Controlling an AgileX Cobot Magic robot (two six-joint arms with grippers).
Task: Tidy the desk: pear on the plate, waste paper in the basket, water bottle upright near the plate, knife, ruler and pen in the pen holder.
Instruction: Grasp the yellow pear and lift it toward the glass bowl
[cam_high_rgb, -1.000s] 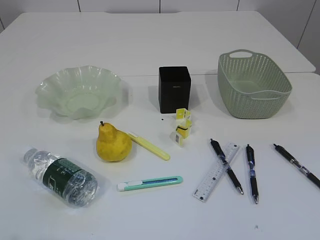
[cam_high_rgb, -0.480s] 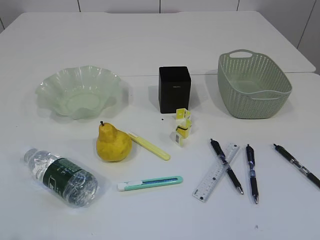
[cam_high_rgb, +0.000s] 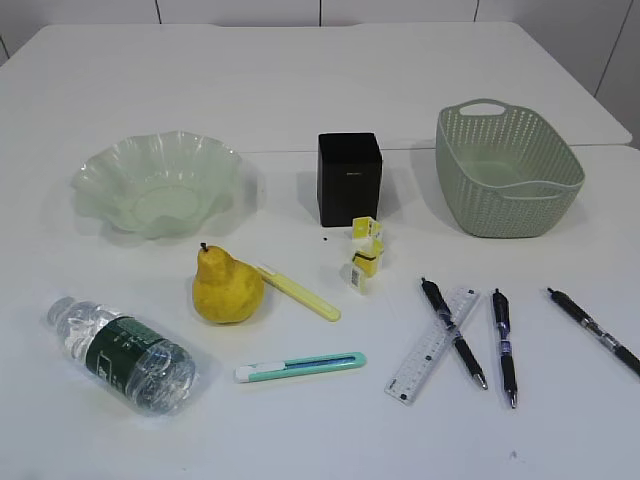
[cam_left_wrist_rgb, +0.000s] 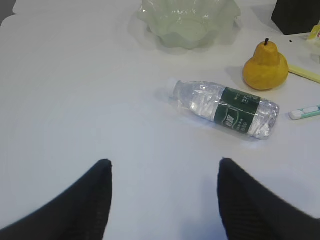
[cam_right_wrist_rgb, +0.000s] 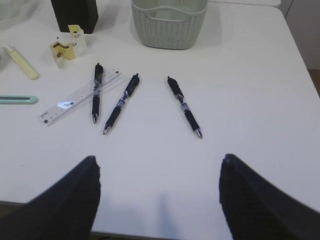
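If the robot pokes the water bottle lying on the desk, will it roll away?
Probably, yes. The water bottle lies on its side on the smooth desk, and its body is round, so a sideways push would likely roll it. Its clear plastic looks thin and ridged, so it may dent when squeezed. It seems to hold water, so it is likely heavier than it looks.

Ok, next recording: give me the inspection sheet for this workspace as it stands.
Surface: plain white desk, seam across it.
Job's things: yellow pear on the desk, off the wavy pale green glass plate; clear green-labelled water bottle lying down; yellow-and-white waste paper before the square black pen holder; sage woven-pattern basket empty; clear ruler under one of three dark pens; yellow and teal knives flat.
Clutter: nothing seen.
Grippers: left gripper and right gripper open, empty.
Cables: nothing seen.
Surroundings: pale panelled wall.
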